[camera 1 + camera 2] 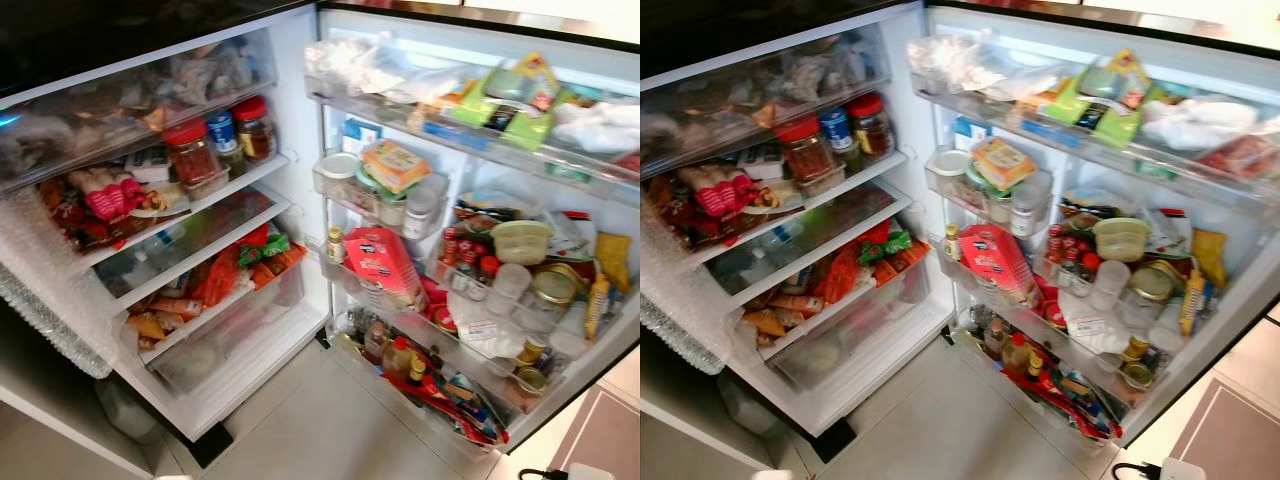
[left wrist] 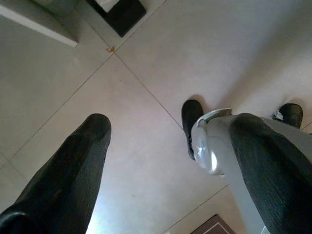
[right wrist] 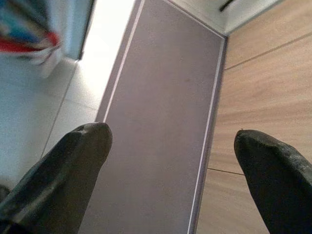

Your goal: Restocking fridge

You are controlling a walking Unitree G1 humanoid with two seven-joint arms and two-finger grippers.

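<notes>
While both arms hang, left jaws [image 2: 170, 146] and right jaws [image 3: 173, 161] parted; fridge [image 1: 300, 190] with two red-lidded jars [image 1: 192, 152].

I look down into the open fridge [image 1: 902, 90]. On its upper shelf stand 2 red-lidded jars [image 1: 806, 150] with a blue-lidded jar [image 1: 836, 128] between them. Below, orange packets [image 1: 840, 275] crowd a clear drawer. The door [image 1: 1230, 290] at my right holds a red carton [image 1: 992, 258], a yellow packet [image 1: 1002, 162] and small red-capped bottles [image 1: 1070, 252]. Pale floor tiles [image 1: 930, 420] lie beneath.
</notes>
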